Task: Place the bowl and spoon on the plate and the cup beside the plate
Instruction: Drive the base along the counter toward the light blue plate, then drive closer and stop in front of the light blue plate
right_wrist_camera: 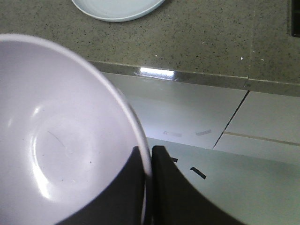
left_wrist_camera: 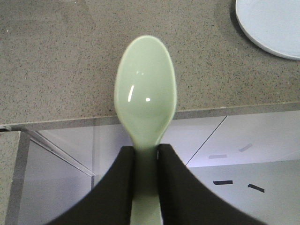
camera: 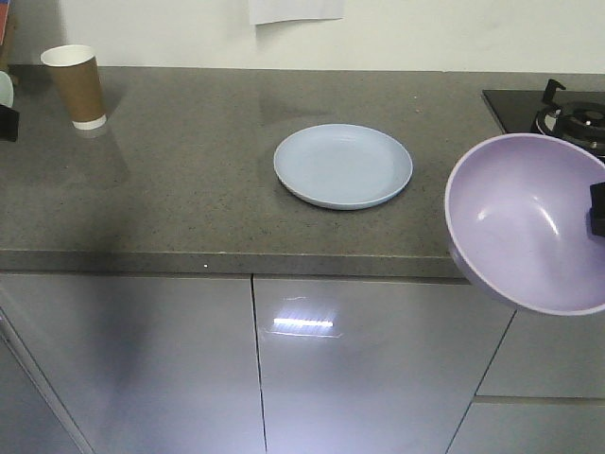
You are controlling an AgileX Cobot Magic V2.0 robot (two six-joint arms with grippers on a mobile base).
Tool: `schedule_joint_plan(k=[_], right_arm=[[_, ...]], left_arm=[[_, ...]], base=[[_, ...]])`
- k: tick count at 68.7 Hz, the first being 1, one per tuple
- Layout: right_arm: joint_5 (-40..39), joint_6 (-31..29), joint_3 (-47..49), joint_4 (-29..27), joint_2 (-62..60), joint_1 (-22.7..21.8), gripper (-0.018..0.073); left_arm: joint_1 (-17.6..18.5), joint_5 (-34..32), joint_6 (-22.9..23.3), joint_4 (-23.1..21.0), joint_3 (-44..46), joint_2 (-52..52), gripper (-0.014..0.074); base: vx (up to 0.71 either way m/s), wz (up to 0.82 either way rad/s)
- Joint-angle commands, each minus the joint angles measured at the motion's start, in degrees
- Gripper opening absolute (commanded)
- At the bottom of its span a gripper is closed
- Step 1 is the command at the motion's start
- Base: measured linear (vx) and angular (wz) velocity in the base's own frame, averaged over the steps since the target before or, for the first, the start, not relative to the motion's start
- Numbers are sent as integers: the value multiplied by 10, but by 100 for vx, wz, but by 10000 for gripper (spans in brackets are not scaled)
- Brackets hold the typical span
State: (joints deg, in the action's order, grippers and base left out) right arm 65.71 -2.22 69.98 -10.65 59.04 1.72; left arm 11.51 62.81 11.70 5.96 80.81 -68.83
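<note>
Exterior front-facing: plate (camera: 342, 165) flat at mid-counter (camera: 189, 189). Bowl (camera: 529, 222) aloft right of plate, tilted, overhanging counter edge, rim pinched by right gripper (right_wrist_camera: 149, 154). Spoon (left_wrist_camera: 145, 89) handle clamped in left gripper (left_wrist_camera: 146, 151). Cup (camera: 77, 85) upright far left. Stove burner (camera: 572, 121) behind bowl.

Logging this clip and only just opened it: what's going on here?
The right gripper is shut on the rim of the bowl, holding it tilted in the air at the counter's front edge. The left gripper pinches the spoon by its handle. The plate sits bare on the counter, and the cup stands upright far to its left.
</note>
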Motion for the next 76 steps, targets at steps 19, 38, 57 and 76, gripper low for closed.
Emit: schedule_joint_plan(k=[19,38,57,76], right_arm=[[-27,-6,17,-8,-8,-3,-6],[-27,-6,17,-8,-8,-3,-6],[-27,-6,17,-8,-8,-3,-6],[-27,-6,17,-8,-8,-3,-6]], left_arm=[[2,-30,0,3,14,11,-6],[2,-30,0,3,14,11,-6],[2,-30,0,3,14,11,-6],[2,-30,0,3,14,11,-6]], base=[[10,-2],[11,0],[12,4],[12,2]])
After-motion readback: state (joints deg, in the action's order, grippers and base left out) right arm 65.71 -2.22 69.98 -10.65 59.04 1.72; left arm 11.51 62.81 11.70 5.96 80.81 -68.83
